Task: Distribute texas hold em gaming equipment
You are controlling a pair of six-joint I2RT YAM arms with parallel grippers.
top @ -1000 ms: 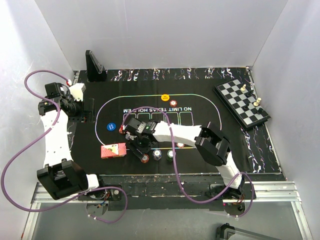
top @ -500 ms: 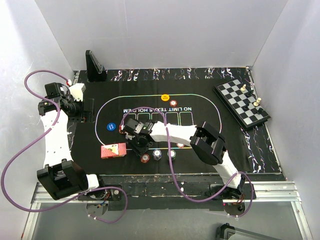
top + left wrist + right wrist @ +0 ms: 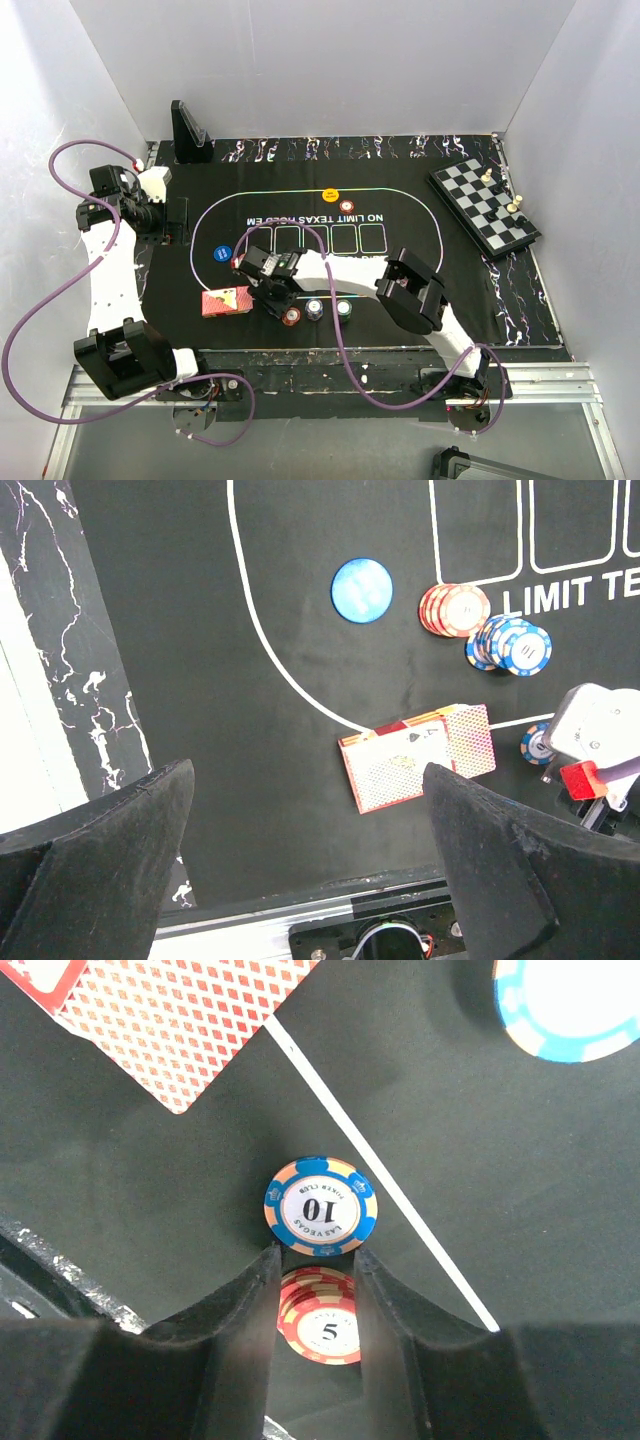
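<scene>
Right now my right gripper [image 3: 318, 1256] is low over the near edge of the mat [image 3: 460, 270], with its jaws partly open and empty over a red chip [image 3: 322, 1322] marked 5. The chip shows through the gap from one finger wall to the other, but it is not held. Layered edges under it suggest more red chips beneath, though I cannot count them. Just past my fingertips lies a blue chip [image 3: 320, 1207] marked 10, flat on the mat and just beside the white line [image 3: 420, 1245]. Up and to the left of it, the red-backed playing cards [image 3: 190, 1020] lie spread in a short fan. A pale-blue chip [image 3: 560, 1005] shows at the top right corner, well apart from my fingers.

My left gripper [image 3: 308, 810] hangs high over the left side of the mat, jaws spread wide and holding nothing. Below it I see a blue disc [image 3: 362, 590], a small spread of red chips [image 3: 455, 610] touching a spread of blue chips [image 3: 512, 645], and the cards nearer my base.

From above, the yellow button [image 3: 330, 195] sits at the mat's far side, the dark triangular marker [image 3: 188, 130] stands at the far left corner, and the chessboard [image 3: 483, 205] lies to the right.
</scene>
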